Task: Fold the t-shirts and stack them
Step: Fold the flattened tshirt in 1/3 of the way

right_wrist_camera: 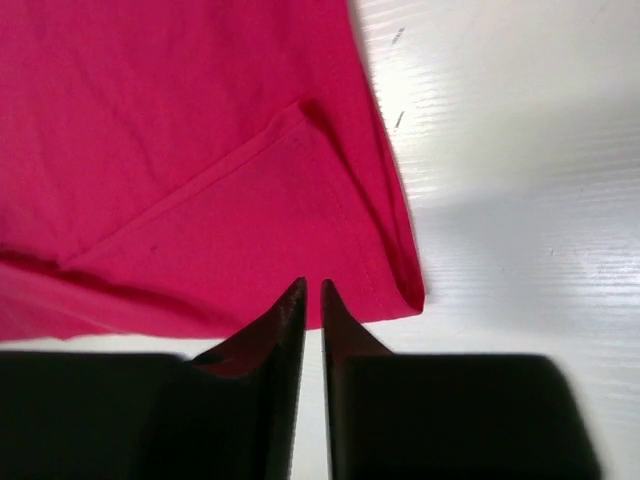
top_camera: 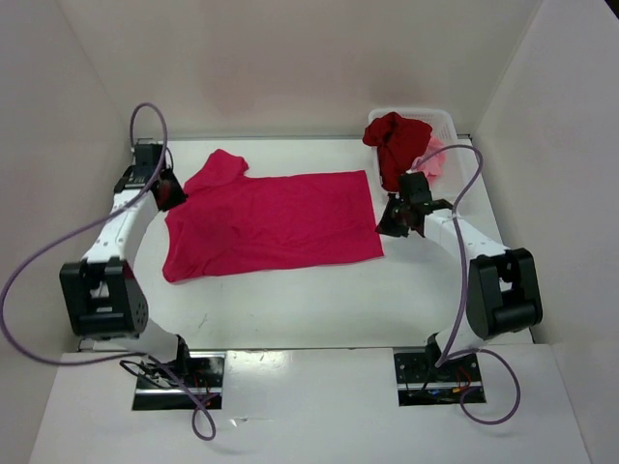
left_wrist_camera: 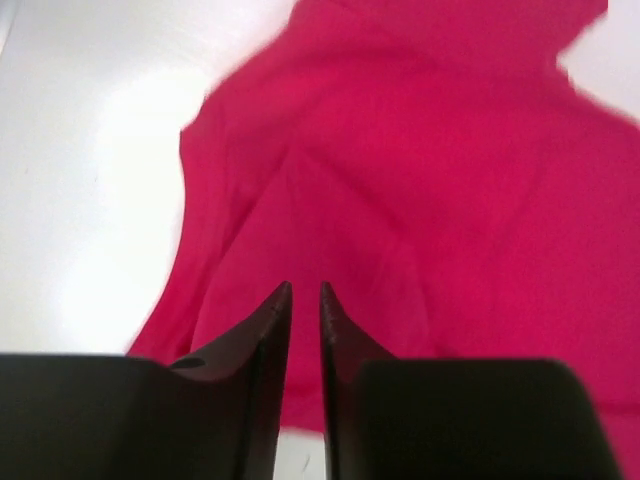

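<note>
Step in hand – judged – is the first fold of the crimson-pink shirt (top_camera: 271,222), which lies spread flat mid-table (top_camera: 290,309), nothing folded or stacked yet.

Left gripper (top_camera: 170,189) sits at the shirt's left end by the shoulder. Its jaws are a narrow slit, nearly together, w/ no cloth seen between them in the wrist view. Right gripper (top_camera: 397,223) is at the right end, tips over the hem corner. Its jaws are equally narrow, w/ nothing visibly pinched.

Shirt's long axis runs left–right: neck end points left, hem right, one sleeve sticking out far-left.

Next move prob. needs both jaws to open, drop onto an edge and pinch cloth at each end, then carry it over together.

Far right: dark red shirt (top_camera: 395,140) is heaped over the light pink one (top_camera: 437,162) in the white basket (top_camera: 447,120), both still waiting.
</note>
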